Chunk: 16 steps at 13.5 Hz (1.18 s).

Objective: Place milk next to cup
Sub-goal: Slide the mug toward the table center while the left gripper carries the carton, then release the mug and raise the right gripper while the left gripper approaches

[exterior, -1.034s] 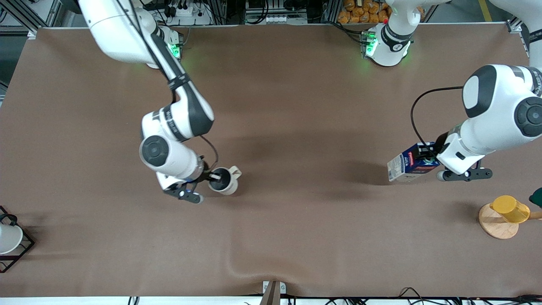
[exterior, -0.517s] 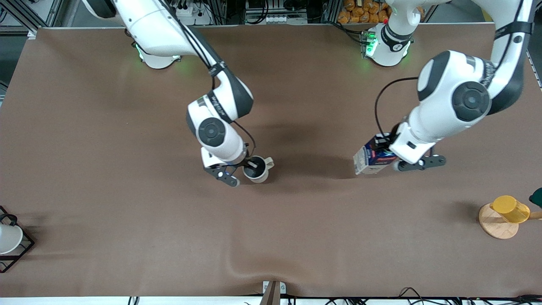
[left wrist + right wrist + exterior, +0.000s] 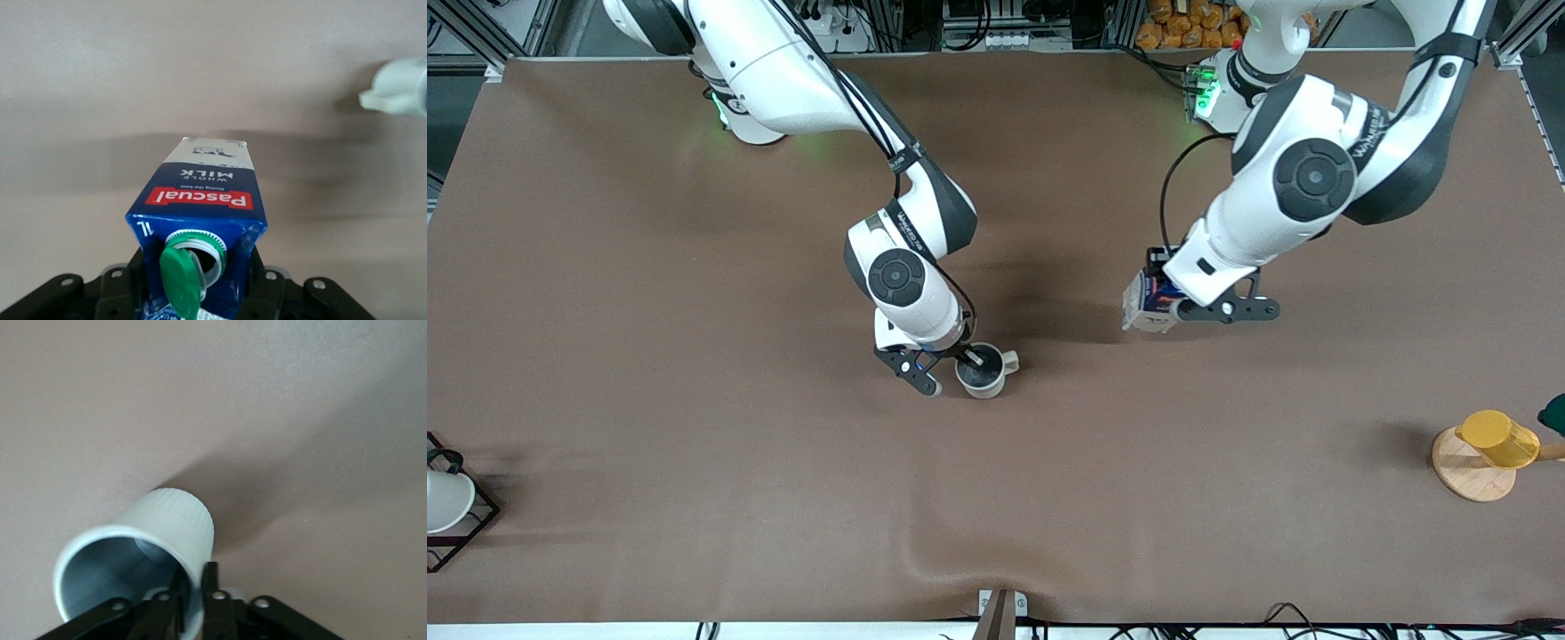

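The cup is a cream-white mug with a side handle, on the middle of the table. My right gripper is shut on its rim, one finger inside and one outside. In the right wrist view the cup stands upright on the table, its rim still between the fingers. The milk, a dark-blue carton with a red label, hangs tilted in my left gripper, apart from the cup, toward the left arm's end. In the left wrist view the gripper is shut on the milk's top, its green cap flipped open. The cup shows there too.
A yellow plastic cup hangs sideways on a peg of a round-based wooden stand at the left arm's end. A white cone-shaped cup sits in a black wire holder at the right arm's end. The brown cloth has a fold near the front edge.
Both arms have moved toward the table's middle. The right gripper carried the cup toward the left arm's end; the left gripper carried the milk toward the cup. The gap between them has shrunk.
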### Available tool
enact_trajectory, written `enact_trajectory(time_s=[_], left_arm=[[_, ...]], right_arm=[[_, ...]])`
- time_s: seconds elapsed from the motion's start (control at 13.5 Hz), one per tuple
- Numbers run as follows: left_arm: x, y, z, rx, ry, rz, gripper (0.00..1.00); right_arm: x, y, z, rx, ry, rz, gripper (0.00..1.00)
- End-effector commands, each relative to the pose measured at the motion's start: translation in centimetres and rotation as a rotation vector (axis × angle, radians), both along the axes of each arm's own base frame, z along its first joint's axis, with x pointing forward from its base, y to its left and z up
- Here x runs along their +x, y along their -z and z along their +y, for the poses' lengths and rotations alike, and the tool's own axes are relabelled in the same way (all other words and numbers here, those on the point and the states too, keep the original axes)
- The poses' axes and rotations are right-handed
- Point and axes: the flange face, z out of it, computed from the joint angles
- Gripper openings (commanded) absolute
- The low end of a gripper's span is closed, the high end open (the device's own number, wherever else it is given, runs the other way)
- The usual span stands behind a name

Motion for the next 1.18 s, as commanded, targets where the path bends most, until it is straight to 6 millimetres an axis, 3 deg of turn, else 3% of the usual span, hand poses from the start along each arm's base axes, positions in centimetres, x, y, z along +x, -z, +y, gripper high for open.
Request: enact_trajectory(time_s=[0.0,0.22,0.52,0.66,0.89,1.11], left_arm=[[-1.0,-1.5,-2.4,-0.019,0.021,0.002,0.56],[-1.9,-1.6,-6.4,-0.044,0.034,0.011,0.56],[-3.5,-0.5,-13.4,-0.06,-0.008,0.042,0.56],[-4.5,0.1,-16.5,-0.034,-0.021,0.023,0.56],[-4.3,1.1,-19.9,-0.016,-0.142,0.02,0.56],[-4.0,2.0,-21.5,-0.003,-0.158,-0.015,0.56]], right_arm=[[0.6,-0.7,0.3,0.007,0.001,-0.021,1.0],[2.2,-4.4,-0.2,0.033,0.007,-0.039,1.0],[4.7,-8.1,-4.1,0.017,-0.024,0.024,1.0],[6.1,-9.3,-7.6,0.004,-0.089,0.045,1.0],[8.1,-11.4,-14.7,-0.008,-0.217,0.071,1.0],[9.9,-13.2,-22.9,0.003,-0.37,0.081,1.0]])
